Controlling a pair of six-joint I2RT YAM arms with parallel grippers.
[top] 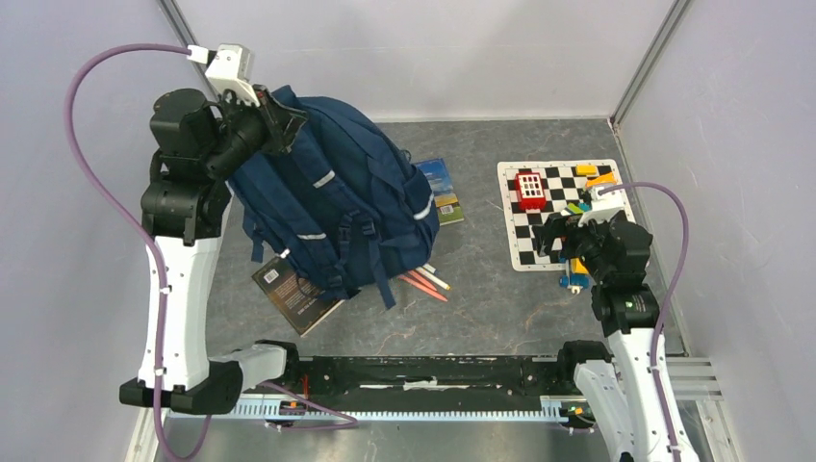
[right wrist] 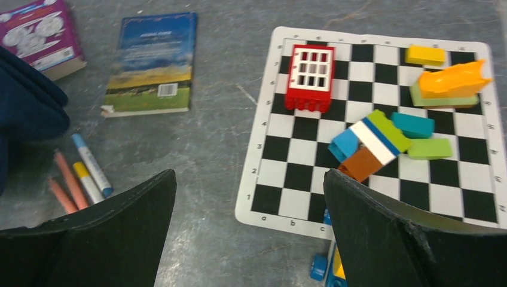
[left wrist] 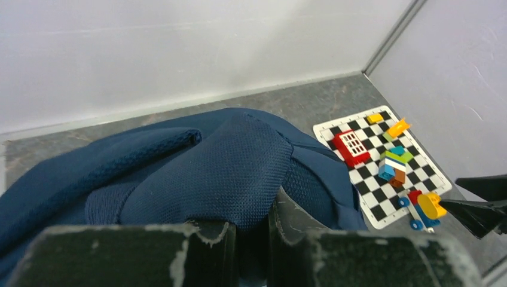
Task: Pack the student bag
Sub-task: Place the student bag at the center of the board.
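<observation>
The left gripper [top: 272, 117] is pinched shut on a fold of cloth at the top of the big, soft navy-blue fabric student bag [top: 351, 197]. The bag stands slumped at the back left of the grey tabletop [top: 481, 308], partly over a dark paperback book [top: 293, 294] and some coloured marker pens [top: 423, 281]. That hold looks thin to me: if the cloth slips out, the bag would flop down and bury both. The right gripper [right wrist: 248, 179] hangs with its jaws wide apart and empty over the near edge of the black-and-white chequered mat [right wrist: 299, 179]. Coming down carelessly, it could topple the stacked plastic toy blocks [right wrist: 370, 146] or snag the mat and drag everything. I can't see an open zip either.
</observation>
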